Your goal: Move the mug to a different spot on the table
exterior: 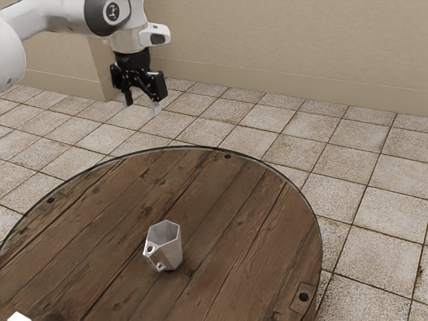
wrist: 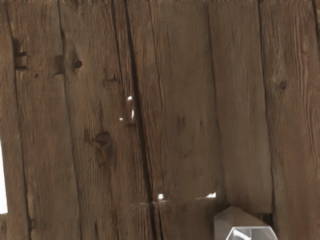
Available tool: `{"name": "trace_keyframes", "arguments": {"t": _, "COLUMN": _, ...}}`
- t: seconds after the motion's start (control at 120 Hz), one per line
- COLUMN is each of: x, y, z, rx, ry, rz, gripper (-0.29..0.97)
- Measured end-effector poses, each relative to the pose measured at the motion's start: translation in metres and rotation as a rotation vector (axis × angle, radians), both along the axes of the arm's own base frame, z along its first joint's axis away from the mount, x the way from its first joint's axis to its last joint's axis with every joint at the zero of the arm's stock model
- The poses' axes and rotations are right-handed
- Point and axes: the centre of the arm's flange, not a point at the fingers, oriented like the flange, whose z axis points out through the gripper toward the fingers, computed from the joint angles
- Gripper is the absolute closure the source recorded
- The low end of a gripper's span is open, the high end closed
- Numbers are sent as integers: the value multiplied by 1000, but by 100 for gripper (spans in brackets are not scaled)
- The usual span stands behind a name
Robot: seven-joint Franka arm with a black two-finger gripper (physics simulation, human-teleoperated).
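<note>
We are hovering high over the bench, getting ready to reach for the mug.

Our gripper (exterior: 142,99) is hanging well above the far edge of the round wooden bench (exterior: 234,214) with its jaws parted and nothing between them, while the mug (exterior: 164,246) is sitting well apart from it on the planks nearer the camera in the exterior view. To do this step well, we are judging that the hand needs to travel out over the mug, centre on it and come down with the jaws spanning two opposite flat faces, away from the handle (which is pointing toward the exterior view's left). The mug is looking pale grey-white and faceted, with a six-sided rim and an open mouth facing up; in the wrist view its angular edge (wrist: 244,226) is peeking in just beyond the hand.
</note>
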Motion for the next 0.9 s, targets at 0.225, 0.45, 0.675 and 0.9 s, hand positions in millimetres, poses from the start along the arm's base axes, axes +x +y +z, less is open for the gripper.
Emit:
{"name": "trace_keyframes", "arguments": {"t": 0.225, "x": -23, "y": -3, "z": 10, "rx": -22, "ry": -26, "rz": 16, "gripper": 0}}
{"name": "trace_keyframes", "arguments": {"t": 0.45, "x": -130, "y": -43, "z": -37, "rx": -75, "ry": 9, "rz": 69, "gripper": 0}}
{"name": "trace_keyframes", "arguments": {"t": 0.675, "x": -188, "y": -63, "z": -131, "rx": -102, "ry": 61, "rz": 153, "gripper": 0}}
{"name": "trace_keyframes", "arguments": {"t": 0.9, "x": -220, "y": -81, "z": -214, "rx": -103, "ry": 73, "rz": 214, "gripper": 0}}
